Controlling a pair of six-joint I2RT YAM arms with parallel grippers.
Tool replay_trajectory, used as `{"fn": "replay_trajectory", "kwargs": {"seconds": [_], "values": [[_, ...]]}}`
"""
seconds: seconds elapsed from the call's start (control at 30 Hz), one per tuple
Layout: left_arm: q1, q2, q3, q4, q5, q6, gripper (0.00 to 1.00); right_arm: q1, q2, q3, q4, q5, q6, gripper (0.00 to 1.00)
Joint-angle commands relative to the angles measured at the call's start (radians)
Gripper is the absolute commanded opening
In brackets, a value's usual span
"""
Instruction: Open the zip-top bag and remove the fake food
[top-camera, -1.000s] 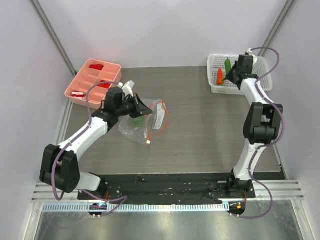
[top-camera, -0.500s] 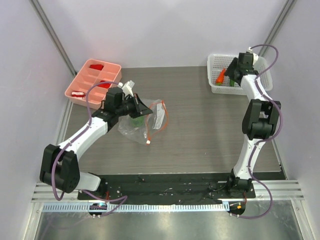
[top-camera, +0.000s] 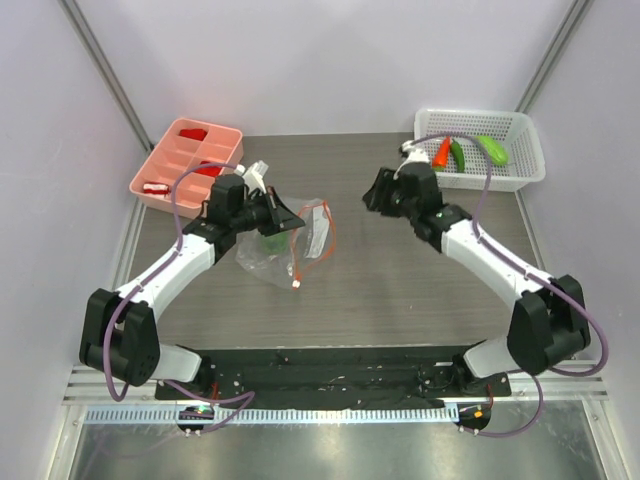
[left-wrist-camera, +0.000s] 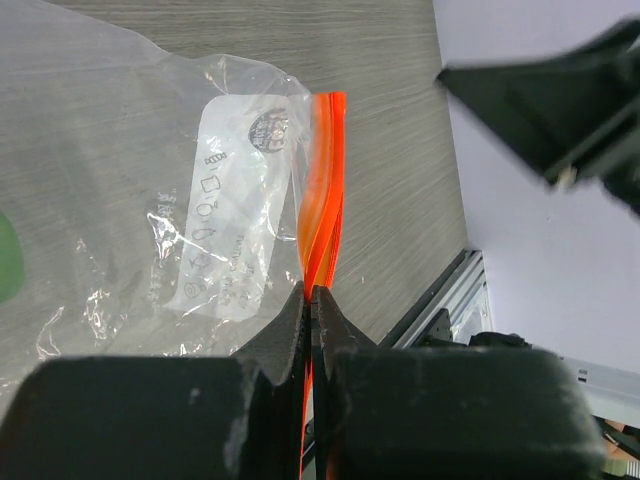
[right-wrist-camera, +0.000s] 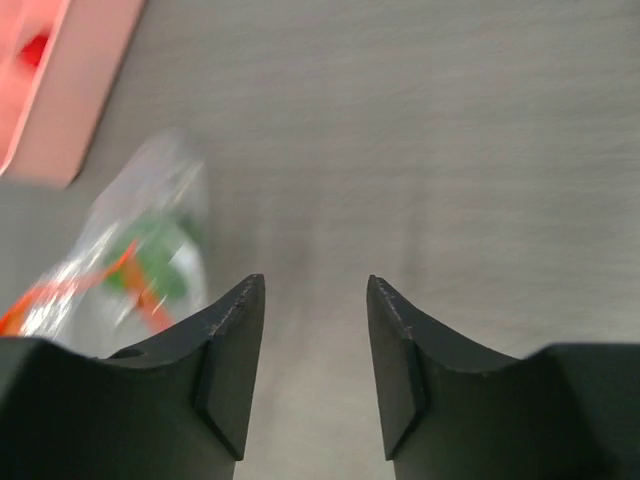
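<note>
The left arm (top-camera: 170, 270) rises from the near left corner and reaches toward the far left part of the table (top-camera: 400, 290), its forearm angled up and to the right. The left gripper (top-camera: 295, 222) points right, and its fingers (left-wrist-camera: 285, 325) are pressed together on the orange strip (left-wrist-camera: 325, 180) of the bag (top-camera: 265, 258), pinching it edge-on. The right arm (top-camera: 480, 250) stretches from the near right corner in a long, low line to the far middle. The right gripper (top-camera: 375, 192) hangs over bare wood and points left at the bag. Its fingers (right-wrist-camera: 235, 360) are spread and hold nothing.

There is one bag. It lies crumpled left of the table's middle, under and just beside the left gripper, with its strip curving along its right side. One green piece (top-camera: 268, 241) shows inside it.

One white basket (top-camera: 520, 180) sits in the far right corner. It holds three pieces lying side by side: a carrot (top-camera: 441, 152), a dark chili (top-camera: 457, 155) and a light green oblong (top-camera: 491, 148).

One pink tray (top-camera: 150, 170) sits in the far left corner, well apart from the basket. Three red blocks (top-camera: 192, 131) show in its compartments.
</note>
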Motion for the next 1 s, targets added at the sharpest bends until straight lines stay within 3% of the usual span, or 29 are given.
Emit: {"fn": "replay_trajectory", "kwargs": {"seconds": [0.0, 0.03, 0.13, 0.27, 0.77, 0.97], "values": [[0.007, -0.020, 0.003, 0.048, 0.038, -0.004, 0.00, 0.136, -0.074, -0.132, 0.149, -0.120, 0.092, 0.44], [0.007, -0.020, 0.001, 0.051, 0.044, -0.005, 0.00, 0.166, -0.097, -0.172, 0.184, -0.123, 0.104, 0.37], [0.007, -0.018, -0.002, 0.053, 0.052, -0.005, 0.00, 0.269, -0.152, -0.207, 0.214, -0.065, 0.098, 0.29], [0.007, -0.017, -0.004, 0.100, 0.083, -0.014, 0.00, 0.318, -0.144, -0.227, 0.275, -0.077, 0.125, 0.26], [-0.023, -0.020, -0.034, 0.286, 0.208, -0.057, 0.00, 0.399, 0.118, -0.094, 0.398, -0.139, 0.179, 0.29], [-0.043, -0.007, -0.040, 0.318, 0.230, -0.077, 0.00, 0.407, 0.290, -0.063, 0.505, -0.151, 0.193, 0.39]]}}
